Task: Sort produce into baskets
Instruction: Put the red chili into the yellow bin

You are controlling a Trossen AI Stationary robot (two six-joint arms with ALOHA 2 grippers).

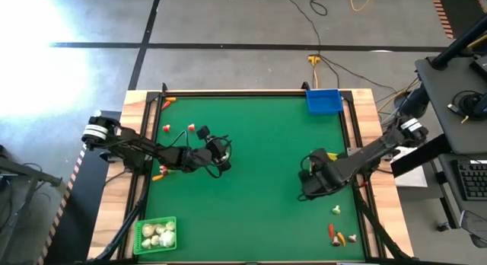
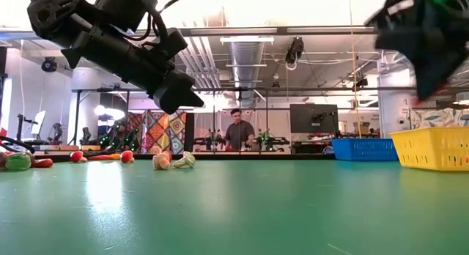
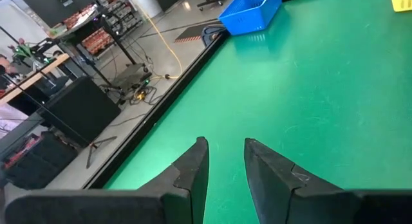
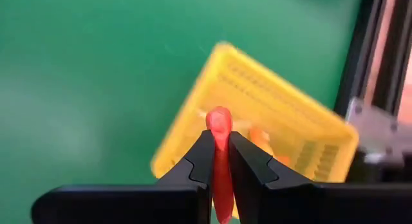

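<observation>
My right gripper [image 4: 219,140] is shut on an orange-red carrot-like stick [image 4: 219,124] and hangs over the yellow basket [image 4: 290,114], which stands at the table's right and has an orange piece [image 4: 259,138] in it. In the high view this arm [image 1: 312,181] covers most of that basket [image 1: 319,154]. My left gripper [image 3: 225,153] is open above bare green table, left of centre [image 1: 221,152], with nothing between its fingers. The green basket [image 1: 156,234] holds whitish bulbs. The blue basket [image 1: 323,101] stands at the far right. My right gripper pinches the carrot-like stick between its two fingers. The stick lies along the fingers, and its rounded end [image 4: 219,118] pokes out past the fingertips. The fingers slant steeply down from above. The stick is lifted clear, above the yellow basket.
Loose produce [image 1: 190,128] lies near the left arm, [image 1: 160,174], at the far left corner [image 1: 169,100] and near the front right corner [image 1: 338,234]. A person [image 2: 236,130] stands beyond the table's far edge. The table's middle [image 1: 259,181] is bare green.
</observation>
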